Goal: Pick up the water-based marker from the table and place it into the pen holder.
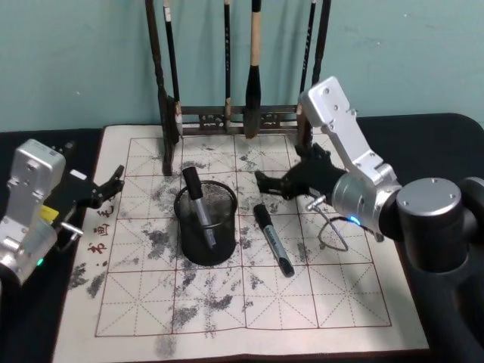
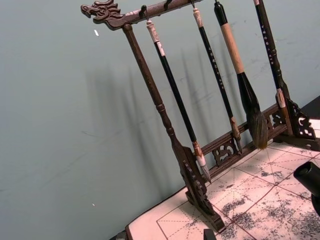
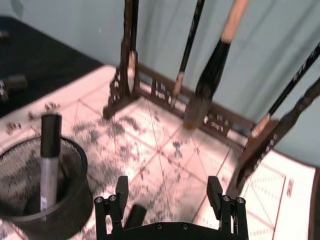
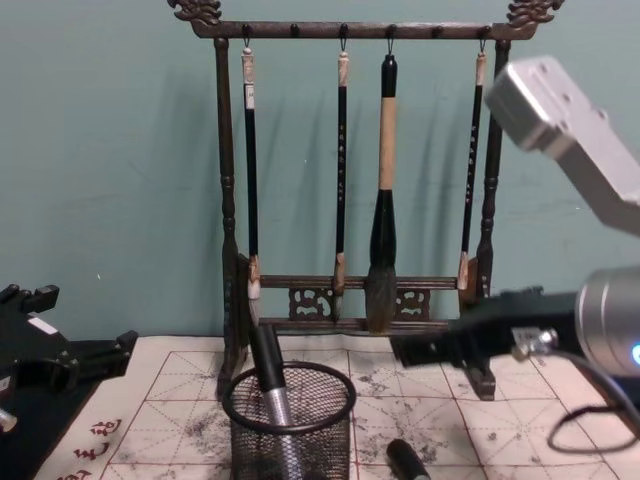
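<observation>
Right gripper (image 1: 265, 184) hovers wide open and empty near the cap end of the water-based marker (image 1: 274, 240), which lies on the mat (image 1: 340, 302) beside the pen holder (image 1: 208, 248), so you have grasp and placement left; left gripper (image 1: 104, 187) idles open and empty at the mat's left edge.

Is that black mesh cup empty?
No: a marker stands tilted inside the pen holder, and a second marker lies on the mat beside it.

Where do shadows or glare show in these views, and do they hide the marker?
Left wrist view: the brush rack throws soft shadows on the teal wall. Chest view: fainter ones beside the brushes. Head view: even light, no glare on the mat; the marker beside the pen holder is plainly lit, the open right pincer just beyond it.
</observation>
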